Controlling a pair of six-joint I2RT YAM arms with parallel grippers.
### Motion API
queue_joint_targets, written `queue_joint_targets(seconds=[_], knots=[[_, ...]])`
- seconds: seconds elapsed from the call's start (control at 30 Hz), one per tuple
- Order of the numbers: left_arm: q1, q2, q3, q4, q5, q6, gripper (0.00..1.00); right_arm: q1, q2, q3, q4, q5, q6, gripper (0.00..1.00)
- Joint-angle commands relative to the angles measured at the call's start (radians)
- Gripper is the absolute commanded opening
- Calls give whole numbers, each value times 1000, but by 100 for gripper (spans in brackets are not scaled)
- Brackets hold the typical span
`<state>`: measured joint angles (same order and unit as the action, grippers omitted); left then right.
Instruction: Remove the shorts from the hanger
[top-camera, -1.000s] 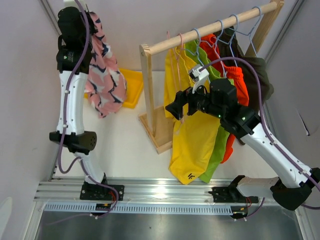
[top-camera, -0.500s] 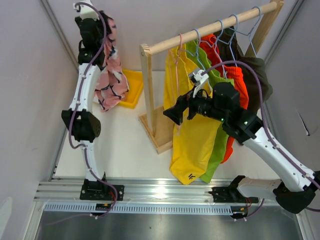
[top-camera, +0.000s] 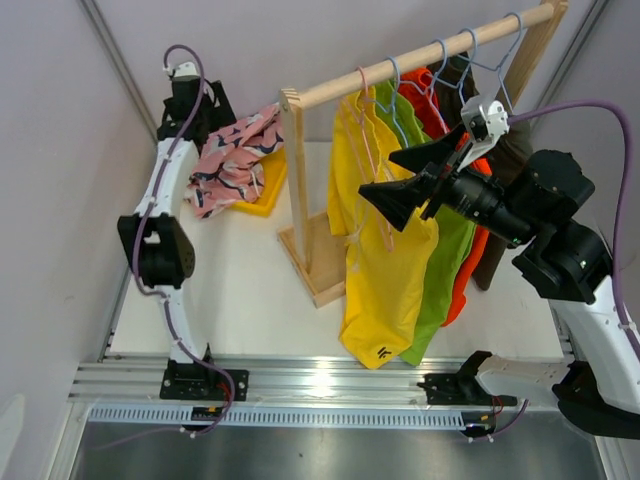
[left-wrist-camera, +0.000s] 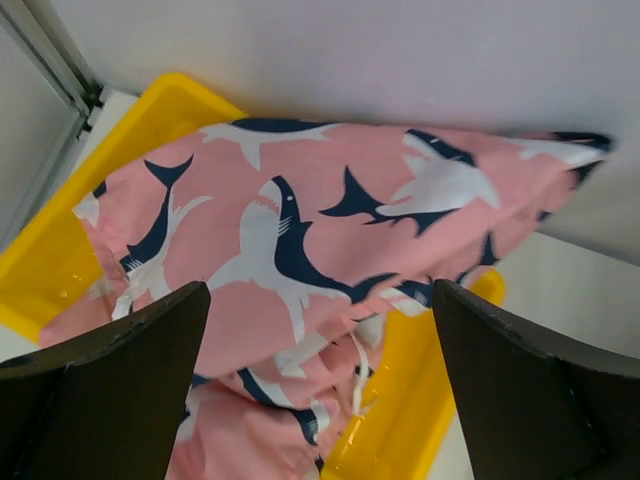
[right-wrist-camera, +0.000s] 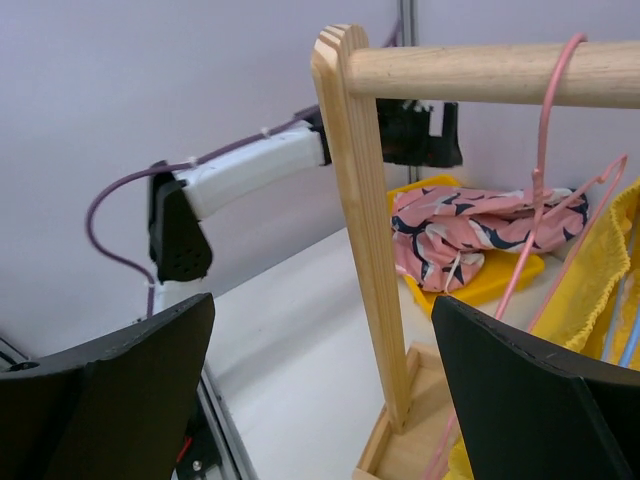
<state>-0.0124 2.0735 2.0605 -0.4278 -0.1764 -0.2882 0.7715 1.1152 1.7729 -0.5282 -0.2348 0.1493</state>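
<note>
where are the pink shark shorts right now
Top view, far left: the pink shark shorts lie on the yellow bin, left of the wooden rack post, beneath the open left hand.

Light is bright, soft and even in all three views, and shadows on the white table are faint and soft-edged. The metal rail at the near edge carries a white patch of glare. In both wrist views the dark fingers in the bottom corners are fairly sharp, while the pink shorts are partly blurred in the left one.
</note>
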Motion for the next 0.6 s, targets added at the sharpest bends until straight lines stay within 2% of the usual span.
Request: queue_joint_targets(seconds=[0.0,0.1,0.13,0.17,0.27,0.43,0.57], knots=[[-4,-278,-19,8,63,-31,99,-3,-2,49,-35,48,-5,99],[-14,-433,-130,36,83,-34,99,-11,23,72,-62,110,-31,99],[-20,-475,-233,52,109,-32,99,-15,34,82,-70,127,-51,99],[-23,-556,-268,81,118,-31,99,-21,43,98,-85,173,-59,99],[-38,-688,-402,103,149,-23,99,-50,78,121,-96,280,-83,94],[-64,-857,-572,104,169,-17,99,-121,139,128,-92,313,-77,87],[-77,-984,-730,123,196,-12,99,-155,182,123,-78,310,-79,85]])
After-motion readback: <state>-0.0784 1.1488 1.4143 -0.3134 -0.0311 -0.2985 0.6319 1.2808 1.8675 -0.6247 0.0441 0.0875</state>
